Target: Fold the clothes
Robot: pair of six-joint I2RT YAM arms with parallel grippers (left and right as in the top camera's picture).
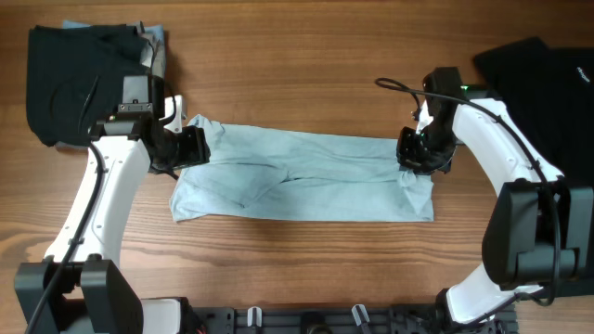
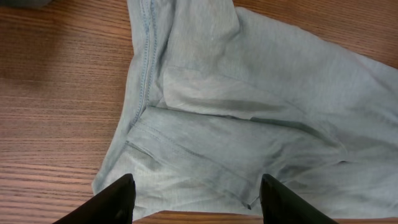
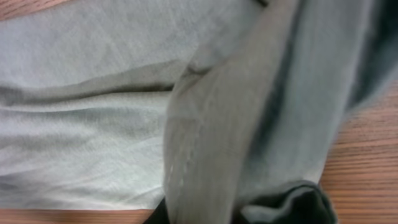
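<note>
The light-blue T-shirt lies folded into a long strip across the middle of the table. My left gripper is over the shirt's left end. In the left wrist view its fingers are spread wide and empty, just above the shirt's near edge. My right gripper is at the shirt's right end. In the right wrist view it is slightly open around a bunched, raised fold of the light-blue fabric. A black T-shirt lies at the back right.
A folded dark garment sits on a bit of blue cloth at the back left, close behind my left arm. Bare wooden table shows behind and in front of the shirt.
</note>
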